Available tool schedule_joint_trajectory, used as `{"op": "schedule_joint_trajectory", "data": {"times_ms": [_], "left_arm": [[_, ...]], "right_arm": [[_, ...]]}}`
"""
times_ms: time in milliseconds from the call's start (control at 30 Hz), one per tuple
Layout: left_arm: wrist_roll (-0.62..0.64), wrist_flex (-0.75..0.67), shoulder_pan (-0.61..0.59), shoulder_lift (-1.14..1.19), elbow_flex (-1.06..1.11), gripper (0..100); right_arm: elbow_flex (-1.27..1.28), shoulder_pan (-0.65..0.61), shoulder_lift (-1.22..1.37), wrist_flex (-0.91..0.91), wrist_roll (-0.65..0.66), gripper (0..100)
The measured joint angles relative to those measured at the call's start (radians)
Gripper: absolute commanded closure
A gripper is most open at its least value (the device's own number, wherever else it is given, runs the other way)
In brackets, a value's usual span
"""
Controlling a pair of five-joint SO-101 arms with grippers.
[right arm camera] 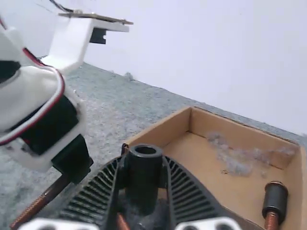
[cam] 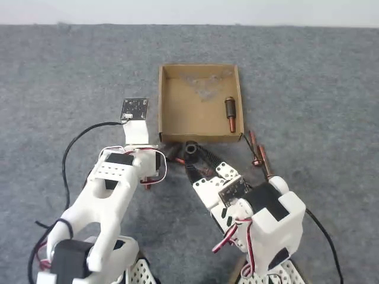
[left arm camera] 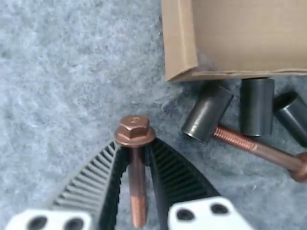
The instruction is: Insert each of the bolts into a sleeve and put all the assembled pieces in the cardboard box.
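So the left tool (left arm camera: 135,149) is clamped on a copper bolt (left arm camera: 135,132). Its ribbed fingers pinch the shank, the hex head pokes out past the tips, and the long axis runs in line with the tool. The right tool (right arm camera: 144,165) grips a smooth black sleeve (right arm camera: 143,184) upright, bore facing up, just beside the cardboard box (cam: 169,106). One assembled piece (cam: 230,113) lies inside along the box wall. The worktop (cam: 59,77) is fuzzy and grey.
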Motion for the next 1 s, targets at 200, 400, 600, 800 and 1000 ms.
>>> {"op": "schedule_joint_trajectory", "data": {"times_ms": [200, 400, 600, 800, 1000], "left_arm": [[0.0, 0.0, 0.0, 0.0, 0.0, 99], [0.0, 0.0, 0.0, 0.0, -0.026, 99], [0.0, 0.0, 0.0, -0.107, -0.068, 99], [0.0, 0.0, 0.0, -0.328, -0.06, 99], [0.0, 0.0, 0.0, -0.522, -0.048, 99]], "right_arm": [[-0.002, -0.005, 0.028, 0.0, 0.0, 99.2], [-0.002, -0.005, 0.031, 0.0, 0.0, 99.2], [-0.002, -0.006, 0.031, 0.0, 0.0, 99.2], [-0.002, -0.006, 0.031, 0.0, 0.0, 99.2], [-0.002, -0.006, 0.031, 0.0, 0.0, 99.2]]}}
